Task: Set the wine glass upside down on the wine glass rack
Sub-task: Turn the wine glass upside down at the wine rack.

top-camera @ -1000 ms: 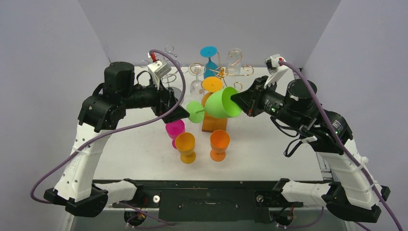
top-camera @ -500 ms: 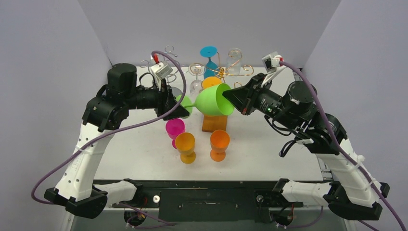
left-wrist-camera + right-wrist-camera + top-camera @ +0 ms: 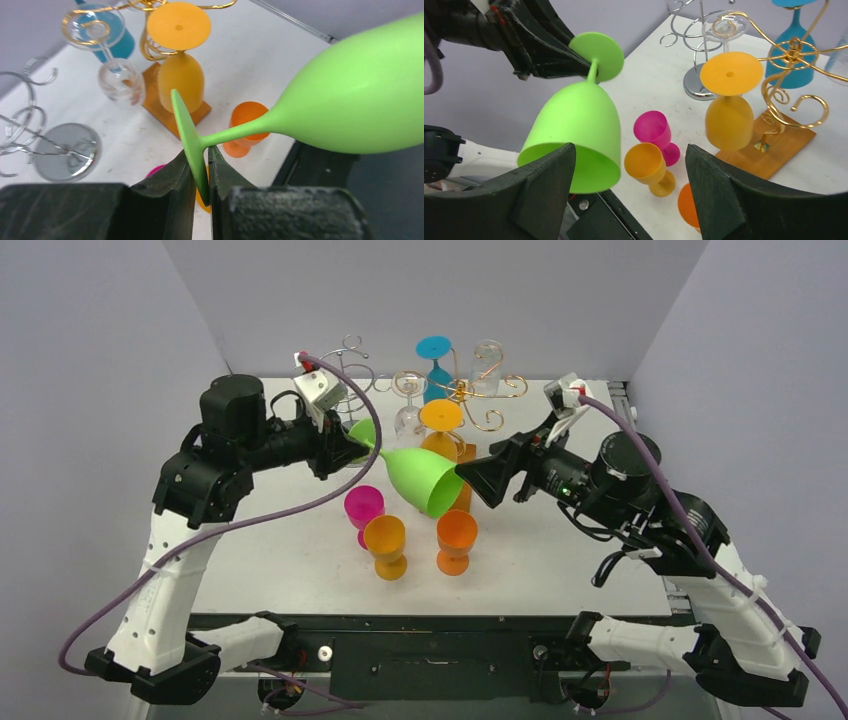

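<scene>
The green wine glass (image 3: pixel 420 478) hangs in the air above the middle of the surface (image 3: pixel 580 550), roughly level, with its foot toward the far left and its open mouth toward the near right. The left gripper (image 3: pixel 200 161) is clenched on the edge of the glass's flat foot, which is pinched between its two fingers. The right gripper (image 3: pixel 629 149) is released: its fingers stand wide apart on either side of the bowl's rim. Whether its left finger brushes the rim cannot be told. The glass sits just left of and nearer than the gold rack (image 3: pixel 478 390), which stands on a wooden base at the far centre. A yellow-orange glass (image 3: pixel 440 422) hangs upside down on that rack, with a blue glass (image 3: pixel 435 365) and a clear glass (image 3: pixel 408 412) beside it. A silver wire rack (image 3: pixel 348 362) stands at the far left. On the surface below the green glass stand a pink glass (image 3: pixel 363 508) and two orange glasses (image 3: pixel 386 543) (image 3: pixel 456 537), all upright.
</scene>
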